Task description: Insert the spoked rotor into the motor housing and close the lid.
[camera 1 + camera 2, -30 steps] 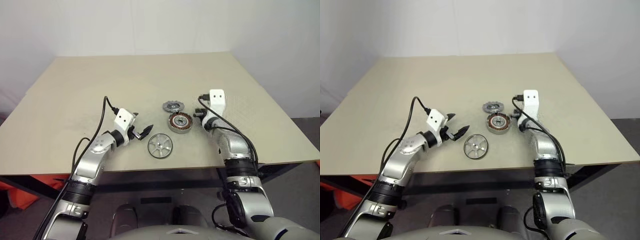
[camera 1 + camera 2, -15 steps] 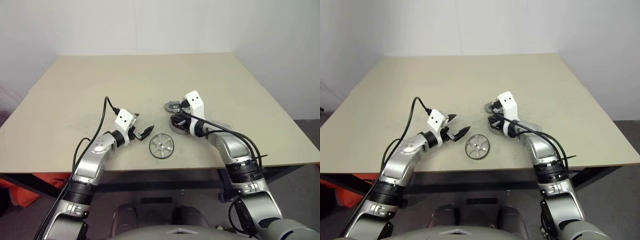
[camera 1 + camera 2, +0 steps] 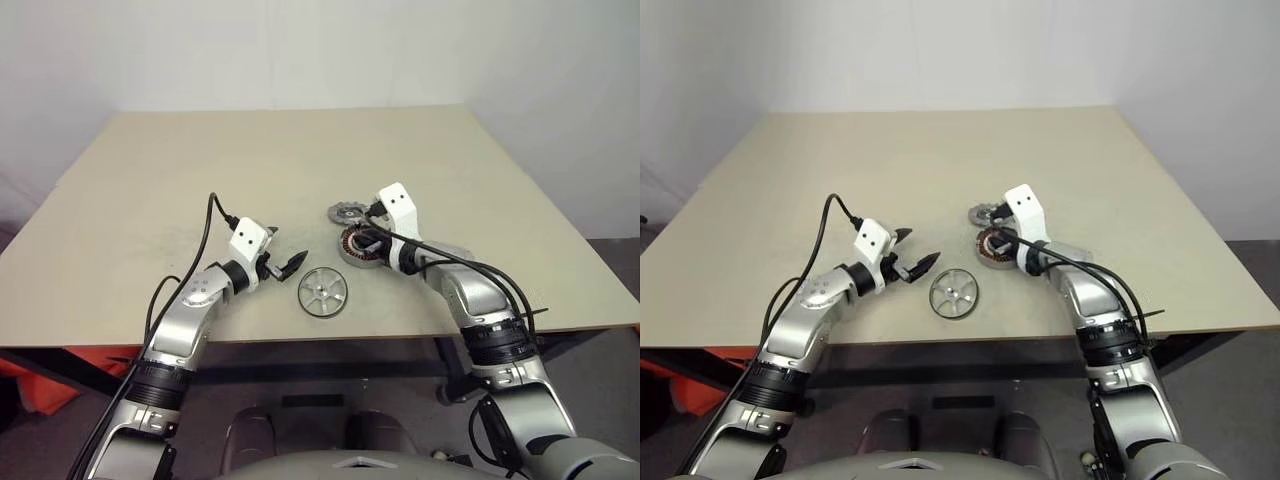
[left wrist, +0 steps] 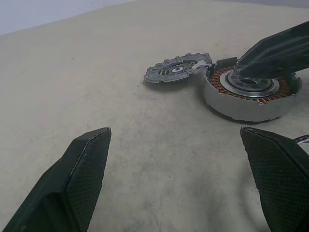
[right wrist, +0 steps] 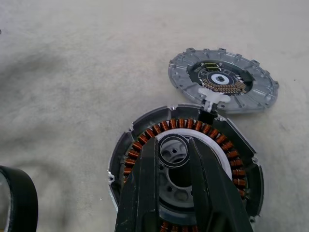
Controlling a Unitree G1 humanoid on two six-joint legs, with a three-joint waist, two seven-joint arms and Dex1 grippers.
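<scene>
Robot arms over beige table point(image 3: 150, 190) with motor parts.

Left gripper point(image 3: 284, 262) spread wide, empty; right gripper point(image 5: 176, 159) narrowed on small metal ring over hub of copper-wound metal motor housing point(image 3: 356, 247); notched grey lid point(image 3: 344, 212) and flat spoked rotor point(image 3: 322, 292) nearby.

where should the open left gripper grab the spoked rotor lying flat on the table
Probably the dark rim, from above: the spoked rotor lies flat on the table, so its thin spokes offer little. The open left gripper is nearest its left edge.

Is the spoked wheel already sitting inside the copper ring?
No. The spoked wheel lies flat on the table, apart from the copper ring.
</scene>
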